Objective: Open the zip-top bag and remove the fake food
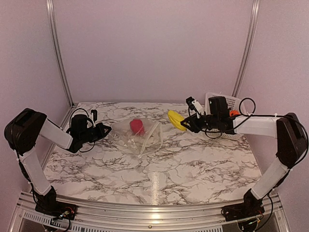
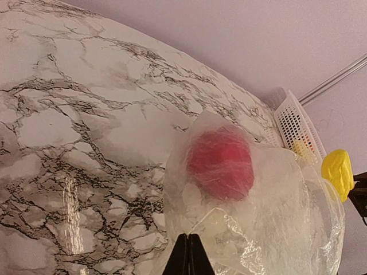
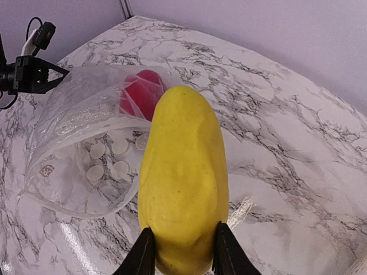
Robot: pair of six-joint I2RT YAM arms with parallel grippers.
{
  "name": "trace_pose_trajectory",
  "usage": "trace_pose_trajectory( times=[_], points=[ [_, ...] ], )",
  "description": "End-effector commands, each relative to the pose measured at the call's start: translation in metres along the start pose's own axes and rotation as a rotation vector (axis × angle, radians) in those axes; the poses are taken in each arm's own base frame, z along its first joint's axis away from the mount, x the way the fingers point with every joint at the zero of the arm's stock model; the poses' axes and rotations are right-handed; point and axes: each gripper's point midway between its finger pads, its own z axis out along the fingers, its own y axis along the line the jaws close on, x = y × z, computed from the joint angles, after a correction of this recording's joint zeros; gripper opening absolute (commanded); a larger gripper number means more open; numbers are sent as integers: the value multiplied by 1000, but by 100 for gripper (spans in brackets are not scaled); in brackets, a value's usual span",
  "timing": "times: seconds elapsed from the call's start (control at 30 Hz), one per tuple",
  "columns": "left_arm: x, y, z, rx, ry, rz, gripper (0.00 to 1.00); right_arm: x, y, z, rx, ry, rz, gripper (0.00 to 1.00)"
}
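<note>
Bag (image 1: pixel 137 137) lies crumpled on the marble bench (image 1: pixel 193 169), about midway between the two arms, clear enough that its contents show through. At the bag's left edge the left tool (image 1: pixel 105 130) has its fingers pressed fully together, pinching a fold of the plastic; the left wrist view shows the film bunched at the closed tips (image 2: pixel 188 238). Inside the bag, toward its far side, sits a red piece (image 1: pixel 136 126), rounded and blurred behind the crinkled film (image 2: pixel 221 163). Nearer than the red piece, a few small pale discs (image 3: pixel 109 157) show through the plastic; whether they are loose pieces or printing cannot be told. Just right of the bag and outside it, the right tool (image 1: pixel 186 124) is closed partway on a yellow piece (image 1: pixel 176 120), a finger on each side of its lower end (image 3: pixel 182 232), holding it clear of the bench. Farther right of the bag, beyond the right tool, stands a white lattice basket (image 1: pixel 231 102) with something orange (image 1: pixel 234 113) in it.
</note>
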Motion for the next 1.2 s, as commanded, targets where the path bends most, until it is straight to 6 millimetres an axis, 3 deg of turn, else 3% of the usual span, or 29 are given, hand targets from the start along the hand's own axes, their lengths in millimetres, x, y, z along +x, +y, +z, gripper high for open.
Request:
trace_pose_trajectory(
  times=[0.0,0.17,0.37,0.57,0.77,0.93,1.17],
  points=[
    [0,2,2,6,5,-5,0,-20,-33,-28,95,-58,17,22],
    [-1,2,4,8,6,-8,0,-35,-92,-61,275,-117,78,23],
    [2,2,6,22,12,-27,0,-30,-170,-100,611,-114,136,24],
    [1,2,5,20,11,-22,0,-13,-217,-106,760,-54,167,26],
    [-1,0,4,21,8,-18,0,-1,-248,-99,830,-9,184,29],
    [-2,-1,3,21,7,-19,0,7,-262,-94,858,23,184,32],
    [0,-1,4,26,12,-23,0,7,-267,-84,833,28,181,61]
  ],
)
